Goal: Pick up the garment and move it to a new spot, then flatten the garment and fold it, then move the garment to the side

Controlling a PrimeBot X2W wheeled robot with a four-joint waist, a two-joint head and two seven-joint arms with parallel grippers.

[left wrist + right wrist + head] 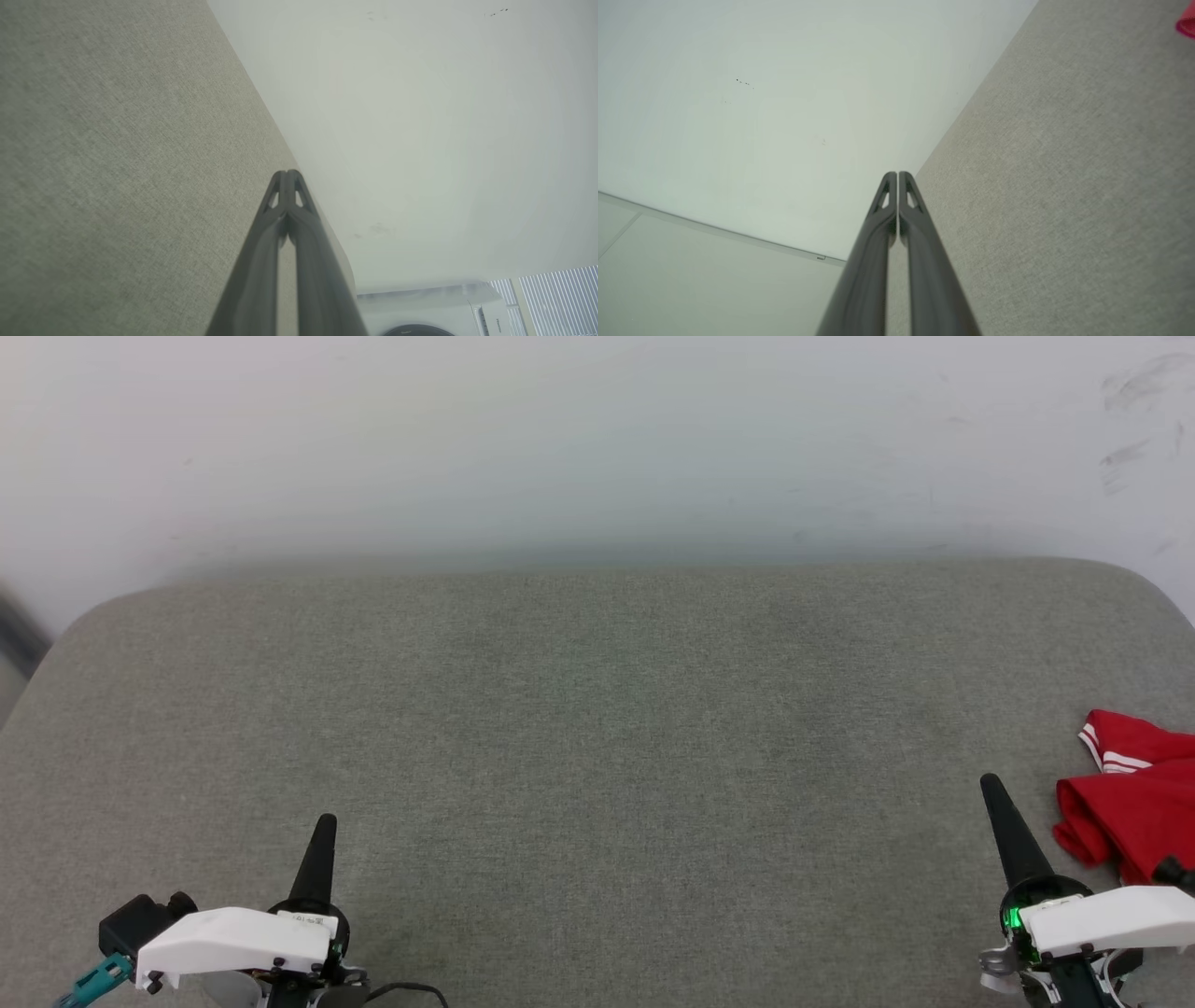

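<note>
The garment, red with white striped trim, lies bunched at the right edge of the grey padded surface, partly cut off by the frame. A sliver of the garment shows at the top right of the right wrist view. My right gripper is shut and empty, just left of the garment and apart from it. In its own view the right gripper has its tips pressed together. My left gripper sits at the lower left, shut on nothing, and the left gripper also shows closed tips.
A white wall rises behind the padded surface. A white appliance and window blinds appear in the left wrist view. The surface has rounded far corners.
</note>
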